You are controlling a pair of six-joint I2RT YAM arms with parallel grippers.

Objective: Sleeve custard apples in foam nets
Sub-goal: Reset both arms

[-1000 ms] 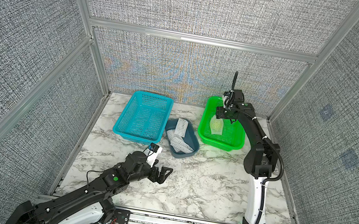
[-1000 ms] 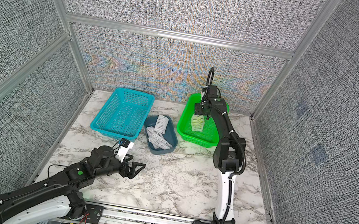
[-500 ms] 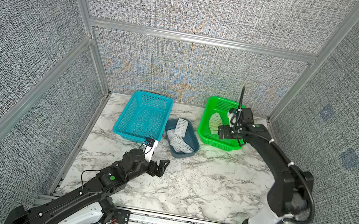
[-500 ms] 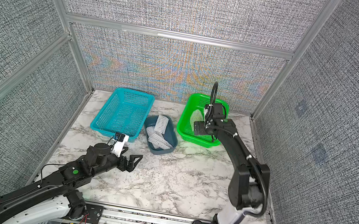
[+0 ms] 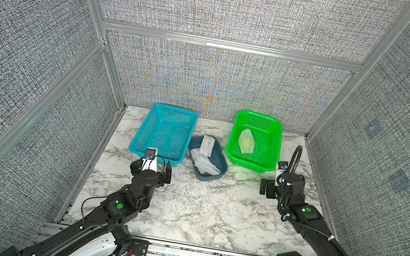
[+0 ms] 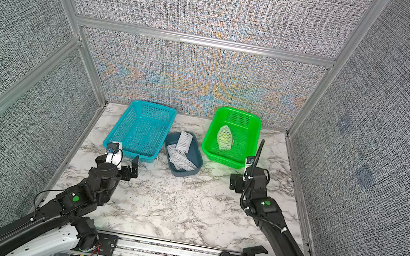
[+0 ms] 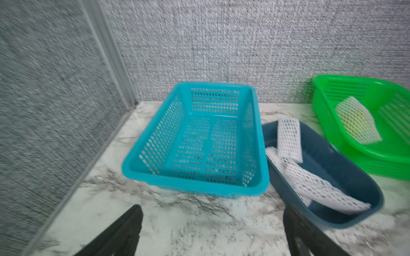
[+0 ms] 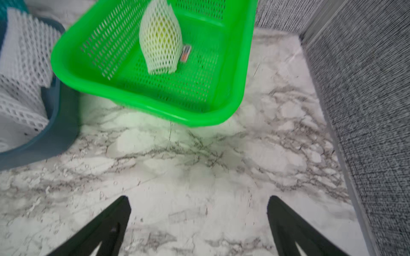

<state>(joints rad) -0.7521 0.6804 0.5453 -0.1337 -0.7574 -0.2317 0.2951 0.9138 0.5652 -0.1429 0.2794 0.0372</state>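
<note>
One custard apple (image 5: 246,141) (image 6: 224,137), yellow-green inside a white foam net, lies in the green basket (image 5: 248,165) (image 6: 221,159). It also shows in the right wrist view as a sleeved fruit (image 8: 160,36) and in the left wrist view (image 7: 357,120). Loose foam nets (image 5: 204,156) (image 6: 181,150) (image 7: 288,137) lie in a dark blue tub (image 5: 221,159). My right gripper (image 5: 268,188) (image 8: 198,198) hangs open over bare marble just in front of the green basket. My left gripper (image 5: 152,170) (image 7: 212,209) is open and empty before the turquoise basket (image 5: 138,134).
The turquoise basket (image 7: 188,186) holds nothing. The dark blue tub (image 7: 343,172) (image 8: 55,137) sits between the two baskets. A small orange-striped item (image 8: 186,54) lies in the green basket (image 8: 155,108) beside the fruit. Grey fabric walls enclose the marble table on three sides.
My right arm has drawn back out of the green basket towards the front, its jaws opened, leaving the sleeved fruit there. My left gripper swung round and back towards the turquoise basket.
</note>
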